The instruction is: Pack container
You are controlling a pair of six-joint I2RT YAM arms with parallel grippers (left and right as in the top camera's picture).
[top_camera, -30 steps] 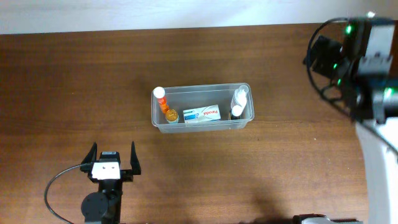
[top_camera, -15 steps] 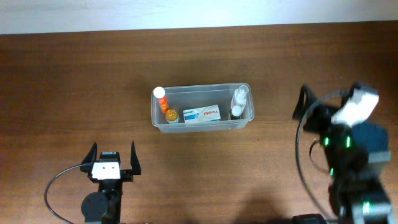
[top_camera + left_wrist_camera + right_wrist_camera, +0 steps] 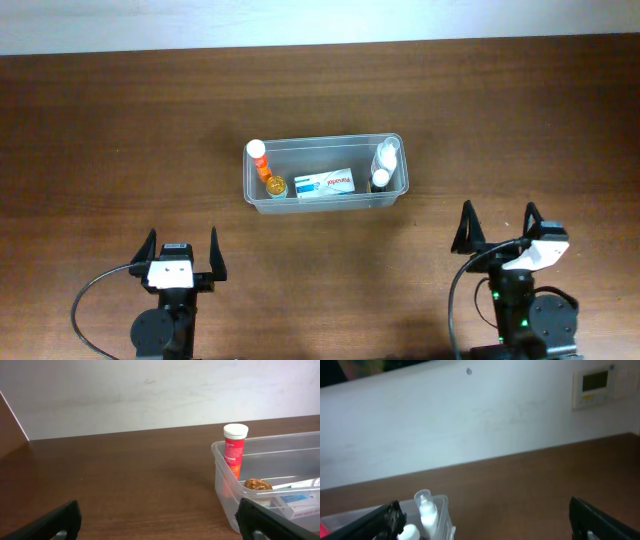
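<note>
The clear container [image 3: 320,141] stands mid-table. Inside it are a red tube with a white cap [image 3: 258,150], a small amber bottle [image 3: 275,186], a white and blue box [image 3: 325,184] and white bottles [image 3: 386,152] at the right end. My left gripper [image 3: 182,243] is open near the front left, short of the container and holding nothing. My right gripper [image 3: 498,228] is open at the front right, also empty. The left wrist view shows the container's left end [image 3: 218,450] with the tube [image 3: 235,447]. The right wrist view shows a white bottle [image 3: 426,510] at the container's corner [image 3: 448,525].
Brown wooden table [image 3: 120,130] all round the container, with a white wall beyond its far edge [image 3: 150,395]. A small wall panel [image 3: 594,387] hangs at the upper right in the right wrist view.
The right arm has swung from the table's far right edge down to the front right and is still moving, well above the table, facing the container. The left arm and the container's contents have not moved.
</note>
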